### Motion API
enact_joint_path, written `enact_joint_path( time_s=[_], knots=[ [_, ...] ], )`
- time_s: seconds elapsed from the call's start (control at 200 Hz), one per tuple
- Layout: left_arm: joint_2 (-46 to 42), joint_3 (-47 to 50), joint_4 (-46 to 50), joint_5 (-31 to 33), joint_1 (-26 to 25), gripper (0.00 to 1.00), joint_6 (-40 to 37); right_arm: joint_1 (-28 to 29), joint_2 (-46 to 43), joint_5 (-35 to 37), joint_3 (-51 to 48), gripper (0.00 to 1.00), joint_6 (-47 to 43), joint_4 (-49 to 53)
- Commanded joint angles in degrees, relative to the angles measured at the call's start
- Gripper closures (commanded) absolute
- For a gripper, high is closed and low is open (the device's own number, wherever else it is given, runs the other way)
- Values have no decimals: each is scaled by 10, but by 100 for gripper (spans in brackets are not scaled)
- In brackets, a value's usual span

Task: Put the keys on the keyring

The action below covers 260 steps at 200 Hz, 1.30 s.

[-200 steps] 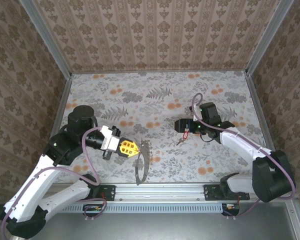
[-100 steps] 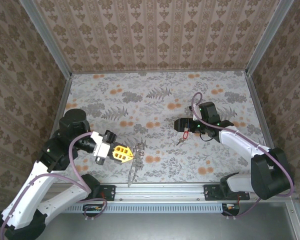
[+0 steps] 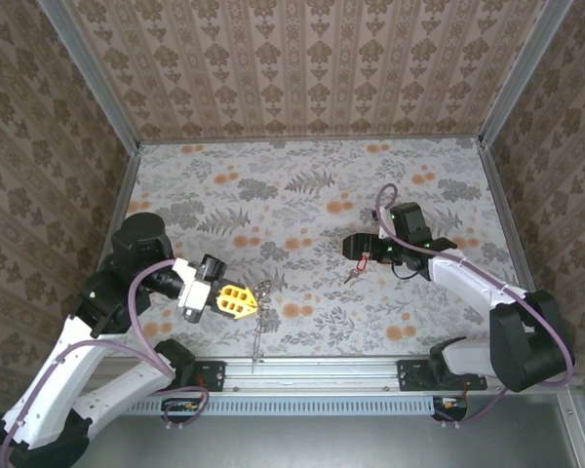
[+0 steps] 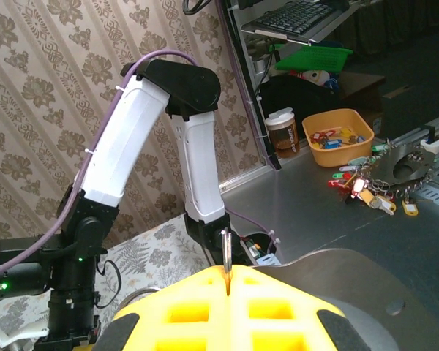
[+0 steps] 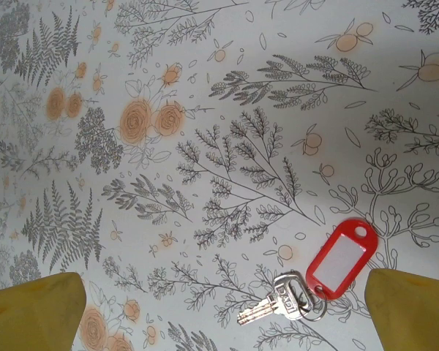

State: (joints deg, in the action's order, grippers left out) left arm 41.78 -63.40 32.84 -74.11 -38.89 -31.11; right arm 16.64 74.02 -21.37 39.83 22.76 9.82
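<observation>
The keys [image 5: 293, 301], 1 silvery key on a red tag [image 5: 342, 257], are lying flat on the floral table [image 3: 302, 205] beneath the right gripper [image 3: 359, 248], whose fingers are spreading wide and empty. It should be lowering squarely, pinching the tag's long sides. The left gripper [image 3: 246, 301] is clamping the keyring [image 3: 257, 327] edge-on near the front rail [image 3: 312, 369].

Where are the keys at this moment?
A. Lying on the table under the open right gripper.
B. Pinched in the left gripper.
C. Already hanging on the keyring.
A: the right wrist view shows the keys lying flat on the table between the open fingers of the right gripper.
</observation>
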Motion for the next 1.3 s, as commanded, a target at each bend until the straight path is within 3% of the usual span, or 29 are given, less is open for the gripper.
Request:
enact_joint_path(
  time_s=[0.0, 0.885, 1.295],
  knots=[
    [-8, -1, -23, -31, 5, 100, 3, -3, -26, 8, -11, 1, 6, 17],
    [-11, 9, -51, -32, 5, 100, 23, -4, -28, -31, -48, 5, -4, 17],
    [10, 10, -73, 32, 3, 100, 55, -4, -39, -33, -57, 8, -5, 23]
  ],
)
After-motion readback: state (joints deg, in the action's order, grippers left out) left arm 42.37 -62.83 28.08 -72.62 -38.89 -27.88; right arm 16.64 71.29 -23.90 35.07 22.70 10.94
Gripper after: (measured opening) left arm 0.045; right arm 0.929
